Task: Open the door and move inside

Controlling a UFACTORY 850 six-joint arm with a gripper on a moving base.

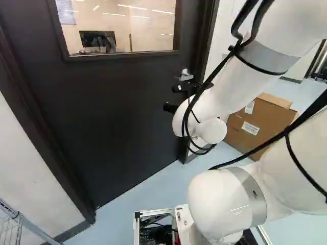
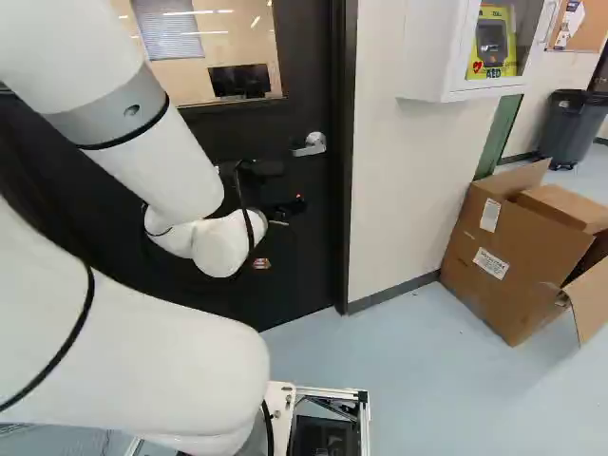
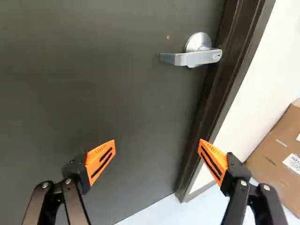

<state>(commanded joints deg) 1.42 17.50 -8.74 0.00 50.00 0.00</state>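
Note:
In the right base view my gripper is held in front of the dark door, below its silver lever handle. The door stands closed in its frame. The wrist view shows the gripper open, orange pads wide apart and nothing between them. Ahead of the fingers, apart from them, is the lever handle, roughly level, its free end pointing away from the door frame. One finger is over the door panel, the other over the frame side. In the left base view the arm partly covers the gripper.
Right of the door stand a white wall and an open cardboard box on the floor. A white cabinet juts from that wall, with a grey bin farther back. A wire rack stands at the left base view's lower left.

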